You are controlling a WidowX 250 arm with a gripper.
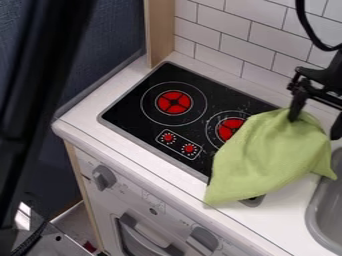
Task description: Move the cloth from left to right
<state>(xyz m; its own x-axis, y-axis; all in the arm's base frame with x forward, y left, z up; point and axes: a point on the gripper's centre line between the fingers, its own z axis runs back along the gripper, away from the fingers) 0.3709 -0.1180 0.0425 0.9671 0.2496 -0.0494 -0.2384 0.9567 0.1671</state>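
1. Hiding part of the right burner (228, 129), the lime-green cloth (267, 155) drapes across cooktop (127, 107) and worktop (270, 220).
2. Cut off at right, the gripper (314, 124) has its fingers (296, 104) wide apart, one touching the cloth.
3. Soft creases, pointed corners.

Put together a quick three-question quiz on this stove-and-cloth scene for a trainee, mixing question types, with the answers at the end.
1. Multiple choice. What does the green cloth partly cover?
a) the oven door
b) the black stove top
c) the wall tiles

2. True or false. The jaws of the gripper stand apart at the far end of the cloth, the end toward the wall.

3. Fill in the blank. The burner that the cloth leaves fully uncovered has a ____ centre.

Key: 1. b; 2. true; 3. red
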